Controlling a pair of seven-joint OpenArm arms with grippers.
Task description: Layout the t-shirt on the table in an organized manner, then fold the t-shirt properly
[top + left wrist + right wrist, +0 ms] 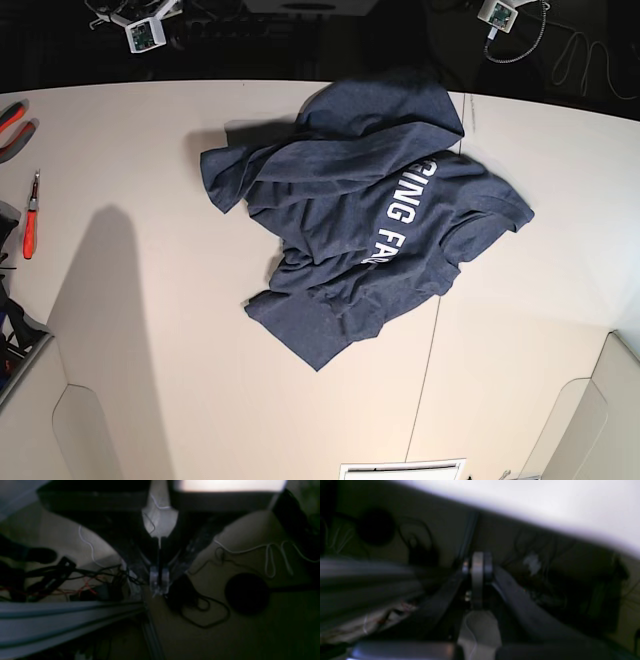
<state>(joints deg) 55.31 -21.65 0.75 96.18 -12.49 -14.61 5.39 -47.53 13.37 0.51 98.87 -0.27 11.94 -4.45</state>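
The dark navy t-shirt [350, 220] lies crumpled on the off-white table [150, 300], right of centre toward the back, with part of its white lettering [400, 215] showing. Folds hide the sleeves and the rest of the print. Neither gripper shows in the base view. In the dim left wrist view my left gripper [159, 582] has its fingertips together, with nothing between them, off the table above a floor with cables. In the blurred right wrist view my right gripper [477, 565] also has its fingertips together and is empty. The shirt shows in neither wrist view.
A red-handled screwdriver [30, 215] and red pliers [10, 125] lie at the table's left edge. A thin dark seam [430, 350] runs across the table. Small circuit boards [145, 35] sit beyond the far edge. A metal rail [62, 620] and loose cables [270, 555] lie below.
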